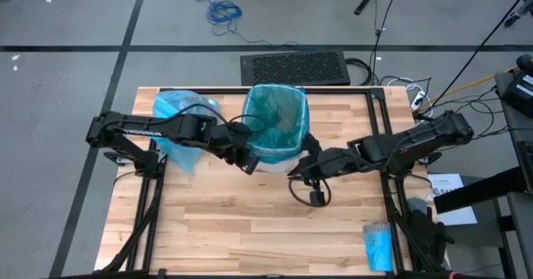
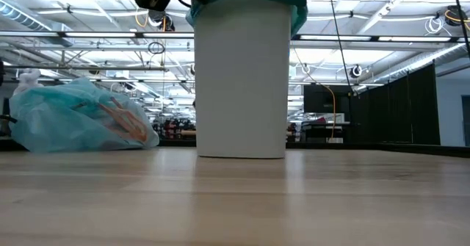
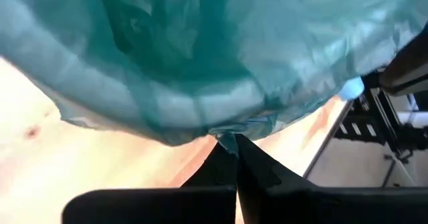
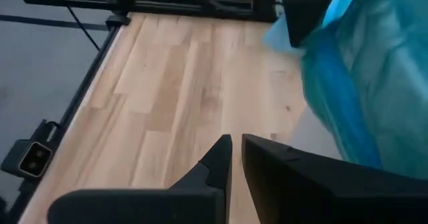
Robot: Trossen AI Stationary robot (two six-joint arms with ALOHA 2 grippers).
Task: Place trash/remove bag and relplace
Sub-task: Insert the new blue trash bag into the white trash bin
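Note:
A white bin [image 2: 241, 77] stands at the table's far middle, lined with a teal-green plastic bag [image 1: 275, 121] whose edge folds over the rim. The light sky-blue bag [image 1: 177, 112] lies on its side at the far left, resting on the wood. Brown and red trash [image 2: 121, 121] shows through its wall. My left gripper [image 1: 246, 158] is at the bin's near-left rim, shut on the teal bag's edge. Beside the bin's near-right side, my right gripper [image 1: 300, 169] is shut, with nothing between its fingers [image 4: 221, 158]. My left gripper pinches the overhanging edge of the teal-green bag [image 3: 227, 132] between its two fingertips, at the bin's near-left rim. The fingers come slanting down from the table's left. The rest of the bag stays draped over the rim and inside the bin.
A small bright-blue roll [image 1: 377, 246] lies near the table's near right corner. A black frame [image 1: 379, 104] runs along the table's edges. Bare wood [image 1: 250, 221] spreads across the table's near half.

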